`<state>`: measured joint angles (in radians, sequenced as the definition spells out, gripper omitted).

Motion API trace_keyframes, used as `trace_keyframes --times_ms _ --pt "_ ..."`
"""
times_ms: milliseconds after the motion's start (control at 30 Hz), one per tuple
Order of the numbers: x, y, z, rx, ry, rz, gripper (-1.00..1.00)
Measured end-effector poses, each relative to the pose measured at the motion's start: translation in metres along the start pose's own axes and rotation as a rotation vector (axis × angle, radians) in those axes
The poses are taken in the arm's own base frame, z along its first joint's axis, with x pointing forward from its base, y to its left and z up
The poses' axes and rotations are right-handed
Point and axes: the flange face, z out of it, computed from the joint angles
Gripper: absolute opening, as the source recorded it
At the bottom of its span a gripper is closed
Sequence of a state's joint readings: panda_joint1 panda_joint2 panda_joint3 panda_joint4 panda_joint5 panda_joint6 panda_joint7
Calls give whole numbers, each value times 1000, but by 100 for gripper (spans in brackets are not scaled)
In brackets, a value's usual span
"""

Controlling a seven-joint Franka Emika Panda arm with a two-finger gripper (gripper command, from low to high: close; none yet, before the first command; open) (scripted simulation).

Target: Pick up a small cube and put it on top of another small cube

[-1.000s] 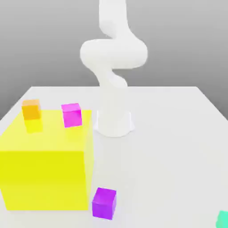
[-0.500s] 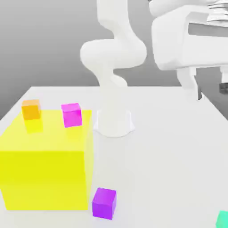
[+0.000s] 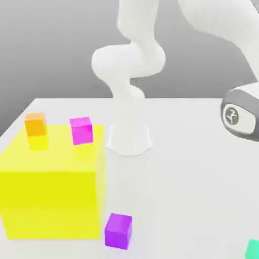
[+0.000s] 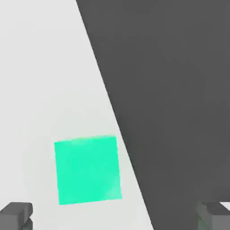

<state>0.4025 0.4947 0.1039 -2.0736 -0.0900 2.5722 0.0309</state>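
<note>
A small teal-green cube (image 4: 88, 170) sits near the edge of a pale flat desk (image 4: 36, 81), the end effector (image 4: 115, 218) parted wide and empty above; likely light and stiff, it suits a level grip on opposite sides, with open desk away from the brink

— Is there any writing you can read?
— No words or numbers, none at all.
— Any sign, then?
— Just a round dark emblem (image 3: 232, 116) with a pale figure, on the arm's white cover (image 3: 246, 120), at the exterior view's right.
</note>
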Motion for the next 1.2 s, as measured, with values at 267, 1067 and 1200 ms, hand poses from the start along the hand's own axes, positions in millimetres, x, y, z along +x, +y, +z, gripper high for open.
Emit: trace_keyframes --times_ms 267,1067,1200 --pt "-1 -3 47 0 -9 -12 -100" --pt "-239 308 -203 -31 -6 1165 -100" --pt "-318 332 -231 -26 -6 1425 -100"
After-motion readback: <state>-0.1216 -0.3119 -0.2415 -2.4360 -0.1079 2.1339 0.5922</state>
